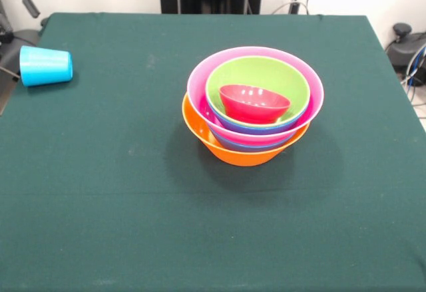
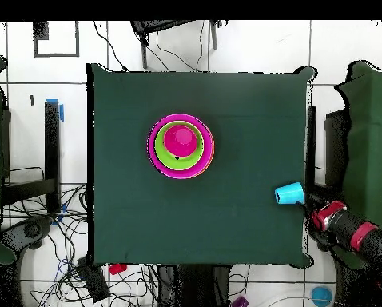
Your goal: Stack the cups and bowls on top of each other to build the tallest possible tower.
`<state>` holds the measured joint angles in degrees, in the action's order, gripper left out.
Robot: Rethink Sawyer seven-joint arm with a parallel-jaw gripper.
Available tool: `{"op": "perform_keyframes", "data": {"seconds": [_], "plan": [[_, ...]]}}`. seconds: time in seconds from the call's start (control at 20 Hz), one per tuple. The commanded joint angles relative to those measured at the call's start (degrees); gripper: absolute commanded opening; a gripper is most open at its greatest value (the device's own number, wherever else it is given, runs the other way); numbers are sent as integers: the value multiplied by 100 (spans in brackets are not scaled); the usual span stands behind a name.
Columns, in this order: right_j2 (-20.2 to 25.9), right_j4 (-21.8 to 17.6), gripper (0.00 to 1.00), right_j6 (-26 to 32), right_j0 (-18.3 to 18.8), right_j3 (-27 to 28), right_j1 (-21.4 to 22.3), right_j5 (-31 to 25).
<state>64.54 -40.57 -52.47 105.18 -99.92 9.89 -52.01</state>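
Observation:
The bowls sit nested rim-up in one pile, the tower (image 1: pixel 253 106), at the table's middle: orange (image 1: pixel 229 151) at the bottom, then purple-blue, pink, blue, lime green (image 1: pixel 266 72), and small red (image 1: pixel 254 102) on top. The pile also shows in the overhead view (image 2: pixel 181 144). The light-blue cup (image 1: pixel 45 66) lies on its side at the table's left edge in the front view, and at the right edge in the overhead view (image 2: pixel 289 193). My gripper (image 2: pixel 309 205) is right beside the cup, just off the table edge. It does not hold the cup.
The dark green table cloth (image 1: pixel 133 205) covers the whole table. The red and black arm (image 2: pixel 358 233) reaches in from beside the table. Cables and gear (image 1: pixel 409 49) lie off the table's sides.

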Motion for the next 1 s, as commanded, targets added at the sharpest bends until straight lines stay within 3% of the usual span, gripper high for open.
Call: {"op": "perform_keyframes", "data": {"seconds": [0.05, 0.4, 1.0], "plan": [[-107, 23, 100, 1962, -594, 818, -534, -282], [-85, 61, 100, 2091, -657, 934, -724, -369], [-176, -103, 100, 2150, -709, 1214, -1387, 126]]}}
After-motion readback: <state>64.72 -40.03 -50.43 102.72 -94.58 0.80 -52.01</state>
